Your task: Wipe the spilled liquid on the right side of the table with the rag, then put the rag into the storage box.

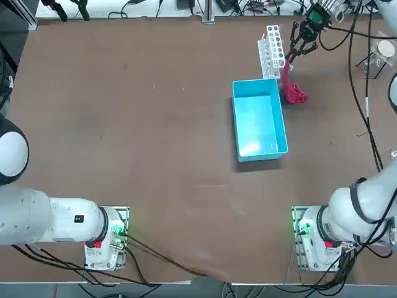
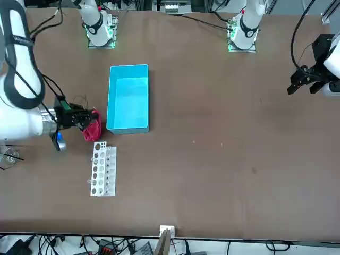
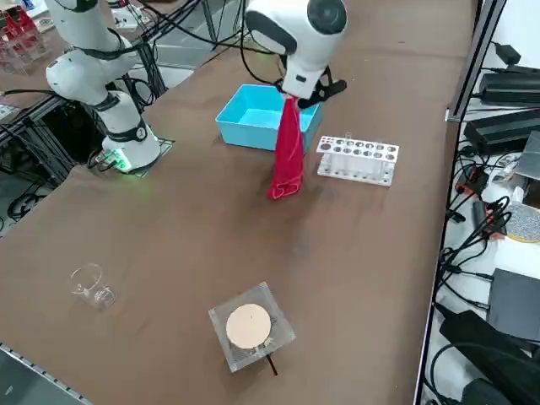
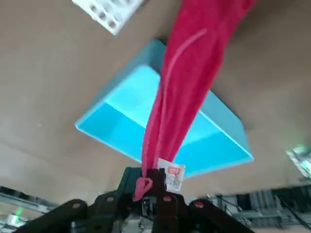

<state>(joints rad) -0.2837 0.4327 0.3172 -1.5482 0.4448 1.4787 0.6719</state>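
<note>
Clearly the right hand (image 4: 151,191) is pinching the rag (image 4: 187,82) by one corner, near its small white label, with the fingers pressed together on the cloth. In the wrist view the rag hangs long from the fingers and crosses in front of the storage box (image 4: 121,121). In the right side view, at the upper middle of the frame, the cloth falls from the hand almost to the worktop (image 3: 363,278), and its lower end looks to touch or nearly touch the surface just beside the box.

Farther along, the white rack with round holes (image 3: 356,159) stands close to the rag, to the right of it in that view. In the foreground of the same view stand a clear glass and a square dish with a round pad, well apart from the action. I cannot find the spilled liquid in any view.

My judgement is that the rag is now to go into the box. The grip holds only a corner, so the cloth could slip out. The long tail could also drape over the box wall, or drag against the rack and push it.
</note>
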